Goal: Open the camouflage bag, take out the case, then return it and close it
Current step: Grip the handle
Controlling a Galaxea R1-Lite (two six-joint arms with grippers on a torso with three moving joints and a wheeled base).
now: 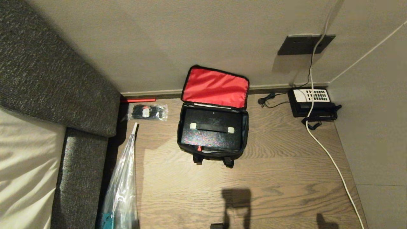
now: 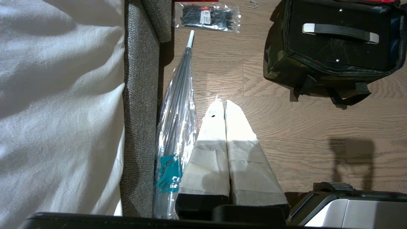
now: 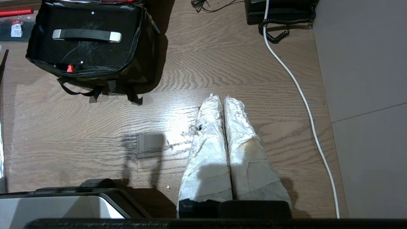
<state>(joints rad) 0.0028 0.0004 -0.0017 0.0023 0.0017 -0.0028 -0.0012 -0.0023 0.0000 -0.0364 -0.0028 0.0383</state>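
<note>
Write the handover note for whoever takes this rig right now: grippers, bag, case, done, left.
Left gripper: shut, empty, above bare floor, near the umbrella.
Right gripper: shut, empty, above the floor, short of the bag.
Camouflage bag: on the floor by the wall, lid open, red lining up.
Case: inside the bag, handle up.
Done: bag is open.
Left: cannot tell if the case has been out yet; bag still needs closing.

Soft cloth camouflage bag (image 1: 212, 127), textured case (image 1: 210, 133), grained wood floor (image 1: 286, 165)

Camo bag (image 1: 212, 152) (red lining), blk case (image 1: 211, 128).
</note>
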